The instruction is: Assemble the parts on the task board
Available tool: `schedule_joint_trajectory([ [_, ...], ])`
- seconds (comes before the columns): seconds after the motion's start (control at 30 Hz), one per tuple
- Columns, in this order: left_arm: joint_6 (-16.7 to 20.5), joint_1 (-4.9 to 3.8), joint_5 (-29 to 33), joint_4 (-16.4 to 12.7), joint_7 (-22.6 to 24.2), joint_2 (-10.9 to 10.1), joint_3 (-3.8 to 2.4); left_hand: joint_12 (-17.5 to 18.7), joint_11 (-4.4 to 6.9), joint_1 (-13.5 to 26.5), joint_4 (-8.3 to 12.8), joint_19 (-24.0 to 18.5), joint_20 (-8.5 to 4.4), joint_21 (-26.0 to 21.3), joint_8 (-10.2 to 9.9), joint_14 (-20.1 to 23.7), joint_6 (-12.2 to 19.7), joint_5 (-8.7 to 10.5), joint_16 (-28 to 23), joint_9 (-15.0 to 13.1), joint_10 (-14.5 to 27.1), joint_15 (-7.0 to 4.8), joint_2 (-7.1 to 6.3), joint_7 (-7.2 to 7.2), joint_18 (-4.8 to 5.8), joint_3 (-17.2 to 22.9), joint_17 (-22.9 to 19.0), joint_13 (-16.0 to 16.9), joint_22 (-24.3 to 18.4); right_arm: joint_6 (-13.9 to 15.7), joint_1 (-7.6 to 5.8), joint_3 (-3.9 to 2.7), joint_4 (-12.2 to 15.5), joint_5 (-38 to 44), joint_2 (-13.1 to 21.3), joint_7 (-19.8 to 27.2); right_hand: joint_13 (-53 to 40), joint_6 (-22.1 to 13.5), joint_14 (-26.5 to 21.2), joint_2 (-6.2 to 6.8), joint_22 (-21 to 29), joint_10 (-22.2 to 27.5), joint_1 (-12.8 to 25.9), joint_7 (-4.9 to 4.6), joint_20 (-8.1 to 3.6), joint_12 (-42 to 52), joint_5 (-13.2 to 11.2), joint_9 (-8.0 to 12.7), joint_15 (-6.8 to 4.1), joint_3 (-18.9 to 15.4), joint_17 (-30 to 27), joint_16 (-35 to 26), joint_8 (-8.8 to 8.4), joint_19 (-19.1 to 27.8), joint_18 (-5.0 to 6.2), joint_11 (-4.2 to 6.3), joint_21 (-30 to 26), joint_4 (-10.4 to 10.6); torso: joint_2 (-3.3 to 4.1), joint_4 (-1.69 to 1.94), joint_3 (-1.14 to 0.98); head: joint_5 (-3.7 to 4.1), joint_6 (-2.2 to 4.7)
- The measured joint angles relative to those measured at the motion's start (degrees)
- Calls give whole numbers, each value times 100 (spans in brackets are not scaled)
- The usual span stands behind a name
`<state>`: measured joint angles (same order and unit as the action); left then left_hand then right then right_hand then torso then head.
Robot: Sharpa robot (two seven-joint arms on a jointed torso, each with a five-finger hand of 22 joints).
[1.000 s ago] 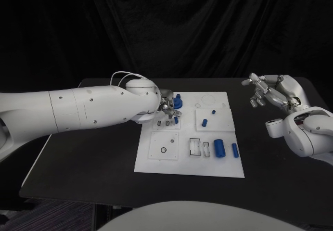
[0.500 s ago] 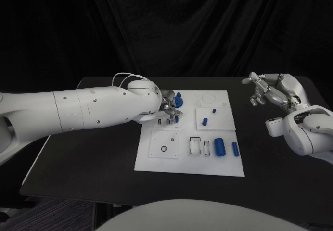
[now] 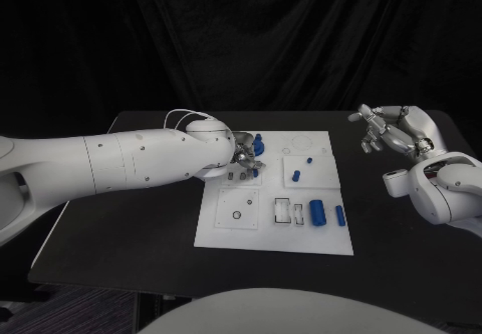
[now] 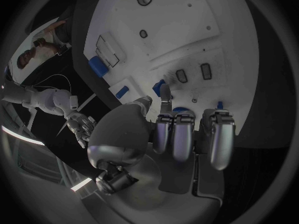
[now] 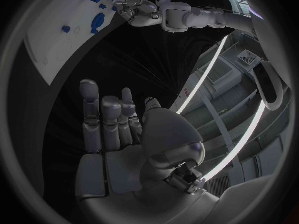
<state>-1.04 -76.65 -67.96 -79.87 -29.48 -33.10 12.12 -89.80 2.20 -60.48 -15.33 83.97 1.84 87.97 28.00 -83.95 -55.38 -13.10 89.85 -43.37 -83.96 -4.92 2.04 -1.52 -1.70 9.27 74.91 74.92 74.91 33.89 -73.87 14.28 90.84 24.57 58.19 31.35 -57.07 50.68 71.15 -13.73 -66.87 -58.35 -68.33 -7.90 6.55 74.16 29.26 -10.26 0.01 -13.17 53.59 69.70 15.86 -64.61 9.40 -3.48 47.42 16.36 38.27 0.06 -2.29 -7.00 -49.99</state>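
While poised over the far left corner of the white board [image 3: 276, 240], left hand [image 3: 244, 158] with fingers [image 4: 176, 134] curled down just above the surface; whether anything is pinched, cannot tell. Small blue pieces [image 3: 257, 145] right beside those fingertips. Two blue cylinders [image 3: 317, 213] lying near the board's right edge, two smaller ones [image 3: 297, 177] further back. Right hand [image 3: 393, 132] raised off to the right of the board, fingers spread, holding nothing.

A black table [image 3: 131, 229] carries the white task board [image 3: 271, 240] at its middle.
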Motion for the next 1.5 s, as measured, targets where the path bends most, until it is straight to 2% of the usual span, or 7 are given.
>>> schedule_joint_trajectory([
  [0.4, 30, 55, -1, 83, 37, 42, 0, 0, 0, -29, 32, 0, 0, 0, -85, 0, 0, -26, 0, 1, 0, 0, 29, 0, 0, 0, 0, 0, 0, 0, 1, 0, -17, 20, -25, -2, 5, 0, 0, 0, 1, 0, 0, 0, 0, 0, 0, 5, 0, 0, 0, 0, 0, 0, 0, 0, 0, 0, -3, 0, 5, -3, 0],
  [0.63, 25, 62, -1, 100, 37, 44, 0, 0, -1, -51, 81, 0, 0, -23, -157, 0, 0, -57, 0, -6, 0, 0, 51, 0, 0, 16, 0, 0, -1, 0, 3, 0, -29, 24, -31, -4, 10, 0, 0, 31, 1, 0, -31, 0, 0, 0, 25, 5, 0, 16, 1, 0, 0, 0, 1, 0, 0, -17, -4, 0, 7, -8, 0],
  [1.2, -55, 73, -2, 111, 34, 57, 0, 0, -1, -76, 123, 0, 0, -23, -248, 0, -21, -57, 0, -20, 0, 1, 27, -21, -1, 5, 0, 0, 4, -2, 19, 0, -68, 32, -47, -22, 16, 0, 0, 8, 2, 0, -54, 0, 0, 0, 25, 10, 0, 16, -15, 0, 0, 0, 0, 0, 0, -17, -10, 3, 10, 32, 0],
  [1.33, -72, 75, -2, 111, 34, 57, 0, 0, -1, -76, 103, 0, 0, -44, -310, 0, -63, 31, 0, -37, 0, 1, 27, -21, 0, -24, 0, 0, 4, -3, 28, 0, -78, 33, -51, -27, 25, 0, 0, 9, 10, 0, -53, 0, 0, 0, 25, 14, 0, 16, -26, 0, 0, 0, 0, -1, 0, -17, -10, 2, 10, 26, 0],
  [1.5, -97, 77, -3, 111, 34, 57, 0, 0, -1, -76, 117, 0, 0, -44, -334, 0, -63, 31, 0, -46, 0, 1, 27, -21, 0, -38, 0, 0, 3, -3, 38, 0, -87, 33, -54, -31, 25, 0, 0, 8, 12, 0, -53, 0, 0, 0, 25, 14, 0, 16, -27, 0, 0, 0, 0, 0, 0, -17, -12, 2, 10, 25, 0],
])
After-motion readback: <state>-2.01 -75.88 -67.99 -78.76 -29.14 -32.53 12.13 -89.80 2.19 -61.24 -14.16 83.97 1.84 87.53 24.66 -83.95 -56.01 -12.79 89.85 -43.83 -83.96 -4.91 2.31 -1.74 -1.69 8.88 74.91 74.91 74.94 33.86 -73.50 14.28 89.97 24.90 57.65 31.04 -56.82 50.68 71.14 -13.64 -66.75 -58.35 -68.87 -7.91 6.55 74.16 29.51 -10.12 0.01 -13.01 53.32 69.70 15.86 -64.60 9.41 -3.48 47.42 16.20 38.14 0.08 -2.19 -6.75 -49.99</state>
